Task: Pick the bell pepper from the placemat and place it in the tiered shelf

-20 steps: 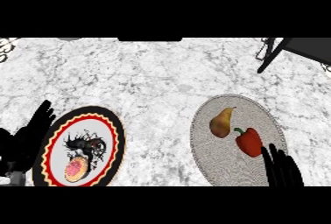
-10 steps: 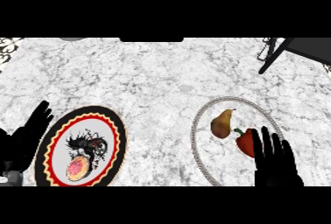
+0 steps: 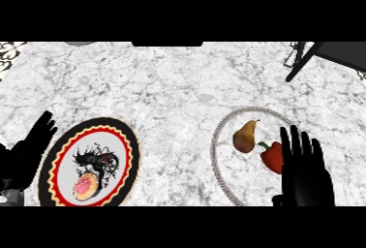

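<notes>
A red bell pepper [image 3: 271, 156] lies on a round grey placemat [image 3: 223, 156] at the right, next to a brown pear [image 3: 245, 136]. My right hand [image 3: 304, 169] is over the placemat's right side, fingers straight and open, its fingertips just right of and partly over the pepper. At the top right corner a dark frame of the tiered shelf [image 3: 309, 54] shows only in part. My left hand [image 3: 27, 150] rests open at the left edge, fingers up.
A patterned plate [image 3: 91, 163] with a red and black rim lies at the lower left on the marble counter [image 3: 164, 92]. Dark shapes line the counter's far edge.
My right hand has moved up from the lower edge and over the placemat, now covering its right part beside the pepper. The left hand has barely moved.
</notes>
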Controlling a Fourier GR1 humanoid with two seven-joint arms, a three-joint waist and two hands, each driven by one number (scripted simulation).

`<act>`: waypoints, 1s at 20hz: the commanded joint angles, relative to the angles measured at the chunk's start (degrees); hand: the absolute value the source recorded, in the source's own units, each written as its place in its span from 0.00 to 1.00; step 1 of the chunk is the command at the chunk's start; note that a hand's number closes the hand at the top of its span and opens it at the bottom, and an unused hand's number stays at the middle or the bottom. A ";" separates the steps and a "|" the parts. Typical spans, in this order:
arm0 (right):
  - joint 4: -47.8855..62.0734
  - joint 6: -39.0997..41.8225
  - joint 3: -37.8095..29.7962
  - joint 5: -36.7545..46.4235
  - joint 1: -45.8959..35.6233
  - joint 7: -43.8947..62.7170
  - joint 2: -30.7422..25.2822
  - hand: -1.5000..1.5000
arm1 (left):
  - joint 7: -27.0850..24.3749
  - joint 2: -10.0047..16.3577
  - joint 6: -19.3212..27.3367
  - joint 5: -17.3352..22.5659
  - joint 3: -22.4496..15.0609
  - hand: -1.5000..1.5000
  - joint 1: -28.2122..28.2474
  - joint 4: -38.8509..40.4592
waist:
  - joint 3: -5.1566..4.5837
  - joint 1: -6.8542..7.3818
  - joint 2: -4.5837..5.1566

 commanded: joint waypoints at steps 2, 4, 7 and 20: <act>7.34 -4.96 -2.55 -1.05 -2.66 -1.07 -0.86 0.00 | 2.04 -1.87 -0.52 -1.65 1.08 0.50 -0.15 -2.39 | 0.01 0.01 -0.02; 5.46 -0.81 -4.05 -2.39 -6.76 -1.43 -0.95 0.00 | 0.98 -3.12 -0.37 -2.70 1.09 0.50 3.45 -4.31 | 0.00 0.14 -0.04; 6.36 -4.30 -2.97 -2.56 -3.66 -2.41 -1.72 0.00 | 1.01 -2.86 -2.96 -3.36 3.02 0.50 0.48 -1.27 | 0.00 -0.04 -0.03; 18.64 -6.71 -9.88 -8.77 -11.83 -6.48 -2.44 1.00 | 1.51 -6.23 -3.68 -5.97 3.98 0.50 1.60 -3.39 | 0.00 0.16 -0.03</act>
